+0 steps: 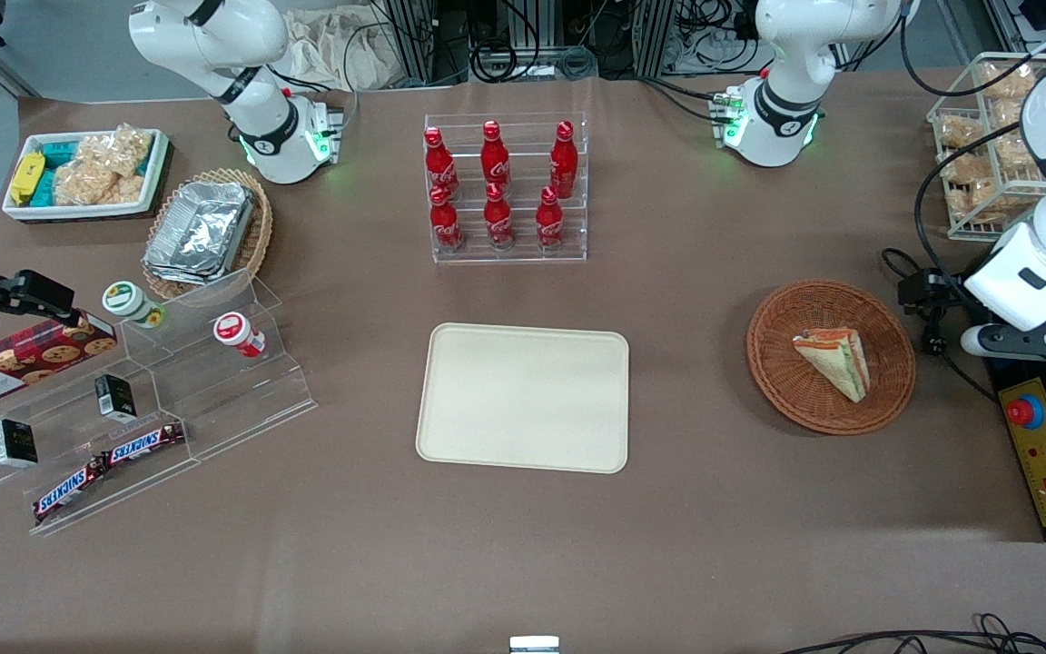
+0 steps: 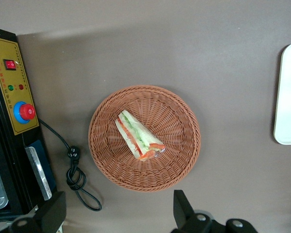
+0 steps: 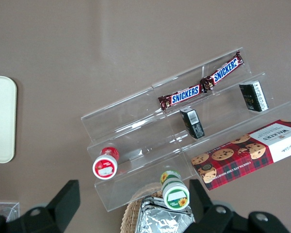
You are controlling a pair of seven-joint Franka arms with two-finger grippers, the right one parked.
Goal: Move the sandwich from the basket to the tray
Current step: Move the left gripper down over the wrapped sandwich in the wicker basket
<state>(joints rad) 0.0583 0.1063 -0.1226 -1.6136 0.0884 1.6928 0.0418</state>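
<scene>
Your sandwich (image 1: 833,361) lies flat in the reddish-brown basket (image 1: 782,381), slightly off centre, its layered cut edge in plain view. The basket sits toward the working arm's end of the table, well apart from the tray, with bare table between them. The tray is empty and ready to receive. Your gripper (image 2: 117,213) hangs high above the basket, off its rim on the side toward the edge of the table, with nothing held; in the wrist view both fingers (image 2: 182,206) show as dark tips standing wide apart. The grasp has not begun. Note the risks from here. The wedge lies at an angle across the weave, so if you descend without turning the wrist to match it, one finger is likely to land on the bread face and press it down instead of straddling it. The filling looks soft, and a hard pinch may squeeze the layers out or split the wedge; whether it is wrapped in film cannot be judged with certainty from these views. The basket is light and loose on the table, so a finger catching its rim could drag or tip it. A black cable (image 2: 76,170) and the control box (image 1: 1042,463) lie just beside the basket, so keep your approach clear of them.
</scene>
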